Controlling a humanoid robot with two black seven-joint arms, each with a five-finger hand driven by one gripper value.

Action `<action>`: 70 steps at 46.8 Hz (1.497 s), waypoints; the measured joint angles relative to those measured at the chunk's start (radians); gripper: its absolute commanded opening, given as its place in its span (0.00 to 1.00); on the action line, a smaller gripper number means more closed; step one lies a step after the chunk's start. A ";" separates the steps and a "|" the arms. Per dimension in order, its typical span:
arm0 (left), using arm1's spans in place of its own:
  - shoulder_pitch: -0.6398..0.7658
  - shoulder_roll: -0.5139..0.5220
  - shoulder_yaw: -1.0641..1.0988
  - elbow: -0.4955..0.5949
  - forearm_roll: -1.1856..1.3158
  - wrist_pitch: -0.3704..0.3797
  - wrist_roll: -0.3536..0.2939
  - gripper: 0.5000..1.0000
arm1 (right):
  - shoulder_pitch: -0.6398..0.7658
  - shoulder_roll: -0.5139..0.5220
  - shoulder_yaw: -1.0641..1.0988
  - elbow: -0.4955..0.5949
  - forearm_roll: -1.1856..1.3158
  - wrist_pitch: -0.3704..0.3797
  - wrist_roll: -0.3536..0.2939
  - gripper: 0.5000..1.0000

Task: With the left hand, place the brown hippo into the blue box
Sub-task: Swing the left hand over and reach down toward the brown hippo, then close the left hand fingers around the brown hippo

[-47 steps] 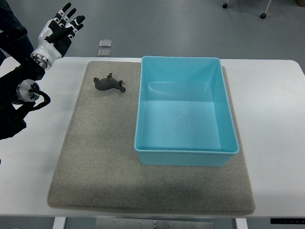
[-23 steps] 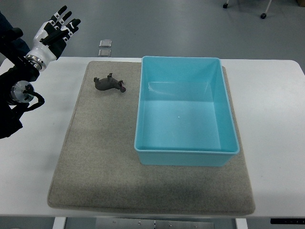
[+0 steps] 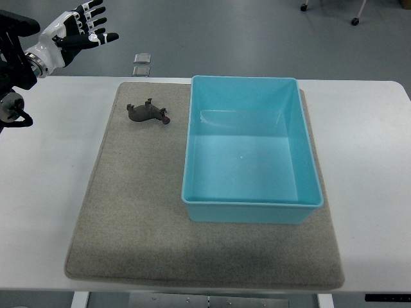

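One grey felt mat (image 3: 135, 231) covers most of the white table (image 3: 45, 218), its near edge lying close to the table's near edge. On the right part of the mat sits the blue box (image 3: 252, 151), a rectangular open tub whose long sides run near to far; its inside shows only bare blue floor and walls. Its right wall reaches about to the mat's right edge, with plain white table beyond it on the right.

Farther back, on the left part of the mat, lies the brown hippo (image 3: 148, 113), a small dark toy tipped on its side with its short legs pointing toward the far edge and its head toward the box. It rests on the mat alone, near the far left corner of the box but clearly apart from it, with nothing touching it.

At the far left corner of the view is the left hand (image 3: 72, 33), white and black, on a dark arm that comes in from the left edge. Its fingers (image 3: 97, 20) are spread wide and hold nothing. It hangs past the table's far left corner, over the grey floor, well apart from the toy.

Beyond the table's far edge, two small square plates (image 3: 142, 64) lie on the floor.
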 measured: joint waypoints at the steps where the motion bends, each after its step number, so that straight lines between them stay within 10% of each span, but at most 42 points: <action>1: -0.001 0.009 0.000 -0.016 0.019 0.006 0.001 0.98 | 0.000 0.000 0.000 0.000 0.000 0.000 0.000 0.87; 23: -0.059 0.118 0.225 -0.289 0.231 0.167 0.056 0.98 | 0.000 0.000 0.000 0.000 0.000 0.000 0.000 0.87; 70: -0.200 0.086 0.637 -0.279 0.319 0.313 0.127 0.94 | 0.000 0.000 0.000 0.000 0.000 0.000 0.000 0.87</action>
